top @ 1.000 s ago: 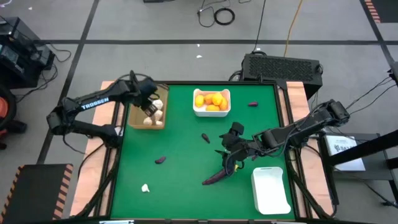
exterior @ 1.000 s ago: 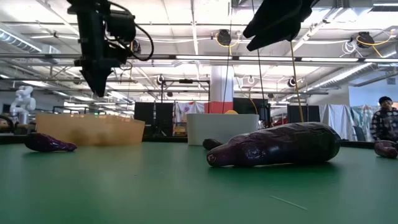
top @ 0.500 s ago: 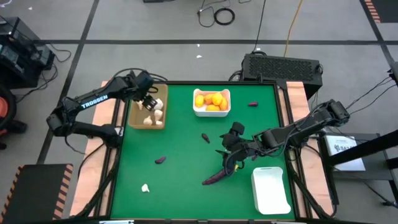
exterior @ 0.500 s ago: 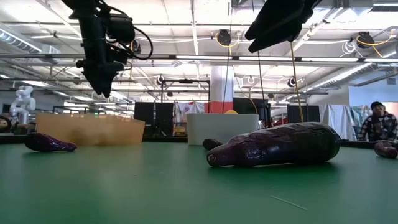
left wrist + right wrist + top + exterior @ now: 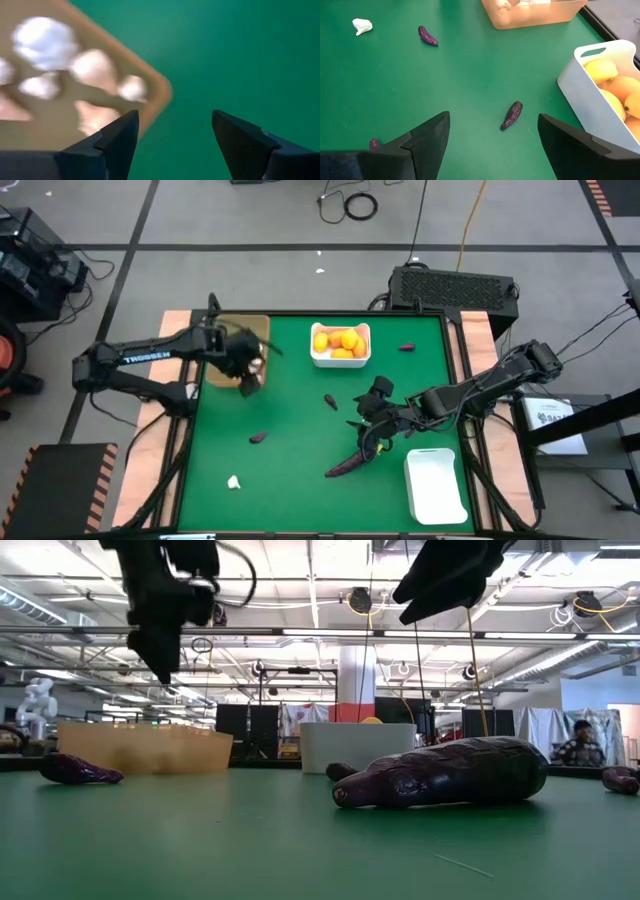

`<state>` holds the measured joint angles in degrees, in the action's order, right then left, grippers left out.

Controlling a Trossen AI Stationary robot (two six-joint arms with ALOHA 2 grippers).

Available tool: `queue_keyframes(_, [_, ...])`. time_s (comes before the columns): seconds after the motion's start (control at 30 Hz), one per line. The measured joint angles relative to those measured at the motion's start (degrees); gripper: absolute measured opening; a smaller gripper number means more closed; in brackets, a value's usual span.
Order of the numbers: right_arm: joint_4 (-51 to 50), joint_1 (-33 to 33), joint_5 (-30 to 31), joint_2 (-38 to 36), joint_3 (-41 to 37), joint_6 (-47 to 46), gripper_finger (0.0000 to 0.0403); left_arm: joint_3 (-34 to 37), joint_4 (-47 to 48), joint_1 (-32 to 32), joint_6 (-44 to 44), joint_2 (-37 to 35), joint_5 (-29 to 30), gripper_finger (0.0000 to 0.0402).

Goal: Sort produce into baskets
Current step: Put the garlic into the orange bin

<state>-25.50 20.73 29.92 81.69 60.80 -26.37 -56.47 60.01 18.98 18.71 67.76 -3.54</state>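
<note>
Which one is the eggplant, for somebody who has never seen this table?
Start at the empty white bin at the green table's near right corner. Just left of it lies the eggplant, under the right arm. It is the only long dark purple piece; the other purple bits are tiny.

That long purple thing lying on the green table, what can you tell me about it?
It is a toy eggplant, dark glossy purple, plastic-looking, long and tapering to a narrow tip. It lies flat on its side on the green table, slanted, near the empty white bin but apart from it. The right end effector hangs open above its thick end; nothing grips it.
</note>
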Motion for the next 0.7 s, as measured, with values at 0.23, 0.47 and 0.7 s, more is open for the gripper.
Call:
queue_keyframes(0.23, [0.01, 0.00, -0.01, 0.00, 0.00, -0.66, 0.0293, 0.18, -0.66, -19.91, 6.40, -0.34, 0.21, 0.0258])
queue_keyframes(0.47, [-0.02, 0.00, -0.26, 2.43, 0.00, -2.99, 0.0293, 2.78, -9.53, -38.95, 11.02, 0.44, -1.00, 0.0258])
queue_keyframes(0.7, [2.09, 0.00, -3.93, 5.42, -0.02, -4.49, 0.0293, 3.13, -13.72, -52.42, 15.49, 5.34, -2.46, 0.0258])
